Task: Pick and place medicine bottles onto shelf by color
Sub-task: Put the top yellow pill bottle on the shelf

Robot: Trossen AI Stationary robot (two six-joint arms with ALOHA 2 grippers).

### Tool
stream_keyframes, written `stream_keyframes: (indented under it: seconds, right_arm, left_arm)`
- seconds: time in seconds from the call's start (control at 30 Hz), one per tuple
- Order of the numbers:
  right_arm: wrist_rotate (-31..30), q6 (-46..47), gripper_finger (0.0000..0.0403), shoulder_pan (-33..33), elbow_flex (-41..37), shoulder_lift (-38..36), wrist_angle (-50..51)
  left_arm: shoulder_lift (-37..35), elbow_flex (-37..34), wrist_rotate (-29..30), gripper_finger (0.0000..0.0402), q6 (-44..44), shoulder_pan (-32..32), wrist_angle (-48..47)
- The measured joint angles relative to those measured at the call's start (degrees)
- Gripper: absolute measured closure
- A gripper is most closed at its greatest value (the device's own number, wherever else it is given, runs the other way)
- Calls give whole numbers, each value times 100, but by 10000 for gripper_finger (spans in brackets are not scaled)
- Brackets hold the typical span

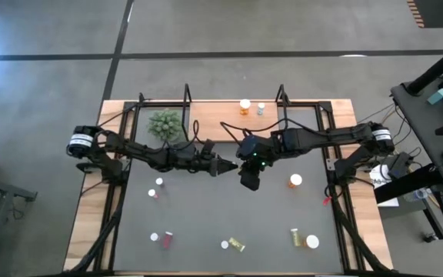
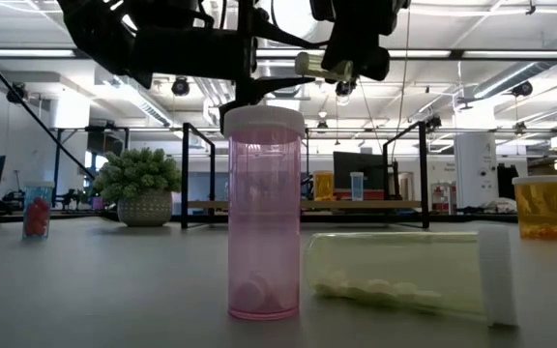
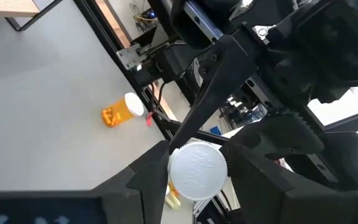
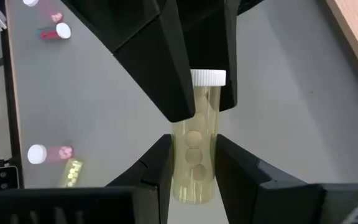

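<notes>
Left gripper (image 3: pixel 196 171) and right gripper (image 4: pixel 193 168) meet nose to nose above the middle of the dark grey mat (image 1: pixel 206 215), and both have a grip on one yellow-green bottle (image 4: pixel 194 149). Right gripper's fingers pinch the body narrow, low down where the tablets sit. Left gripper's fingers close on either side of the white cap (image 3: pixel 197 172) end, set a good deal wider than the right's. In the low view that bottle hangs up in the air between the two arms, lying roughly level, well clear of the mat.

Far side of the table, the shelf (image 1: pixel 214 123) holds an orange bottle (image 1: pixel 244 106) with a pale bottle (image 1: pixel 261 109) just to its right, and the green plant (image 1: pixel 164 123) sits at its left end.

On the mat, another orange bottle (image 1: pixel 294 181) lies to the right of the grippers. Two pink bottles (image 1: pixel 157 192) (image 1: pixel 165 238) lie on the left side. Along the near edge a yellow-green one (image 1: pixel 237 245) lies on its side, with one more (image 1: pixel 302 238) off to the right.
</notes>
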State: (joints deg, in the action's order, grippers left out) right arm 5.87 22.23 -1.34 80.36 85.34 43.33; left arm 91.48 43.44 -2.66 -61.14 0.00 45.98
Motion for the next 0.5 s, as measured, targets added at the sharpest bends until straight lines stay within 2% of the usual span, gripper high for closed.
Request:
stream_keyframes:
  seconds: [0.33,0.5]
  right_arm:
    - [-2,-43,310,0,0,-4,-39]
    - [-2,-43,310,0,0,-4,-42]
  left_arm:
    - [-55,-24,-17,308,0,-1,-46]
    - [-55,-28,-22,305,0,-1,-36]
